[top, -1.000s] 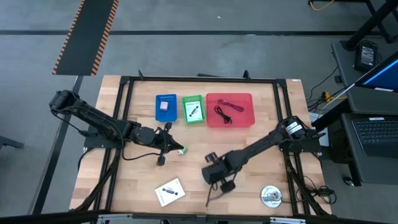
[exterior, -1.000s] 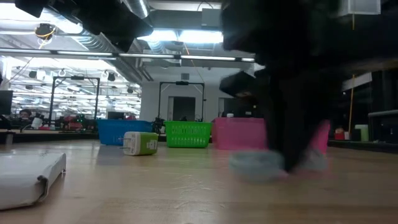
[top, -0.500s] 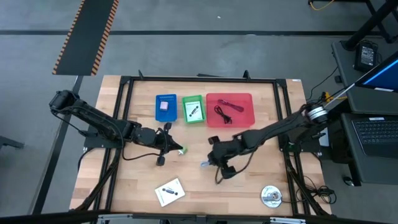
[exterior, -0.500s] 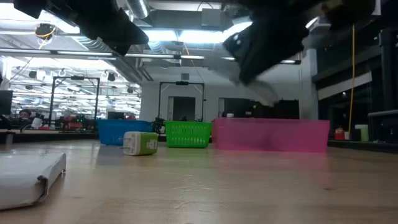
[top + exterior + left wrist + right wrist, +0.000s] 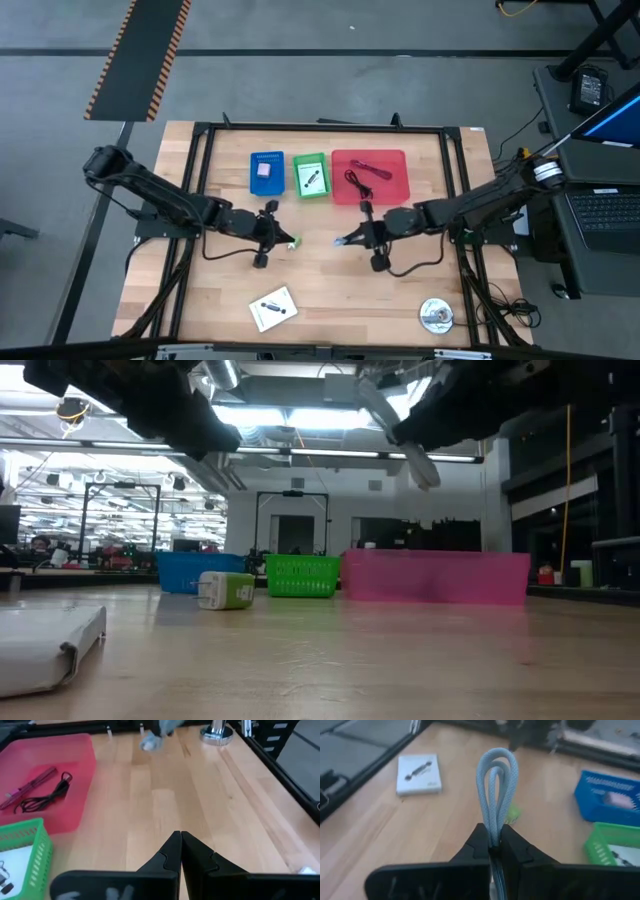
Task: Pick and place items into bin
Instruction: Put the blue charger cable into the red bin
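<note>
High view, straight down: pale wooden tabletop (image 5: 200, 300), smooth planks. Far side: pink bin (image 5: 395, 190), green bin (image 5: 310, 190), blue bin (image 5: 266, 158), ribbed plastic. Mid-table, lifted: right tool (image 5: 348, 240), pinched tight on a light-blue cable loop (image 5: 497, 785), braided, doubled over, likely bound for a bin. Left tool (image 5: 283, 236), closed, empty, above a tiny green-white charger (image 5: 225, 590). Near edge: flat white card (image 5: 273, 308).

The right gripper (image 5: 494, 851) is closed on a light-blue cable loop (image 5: 497, 795), which stands up between its fingers, above the fingertips. The left gripper (image 5: 180, 851) is closed too, with nothing between its fingers.
</note>
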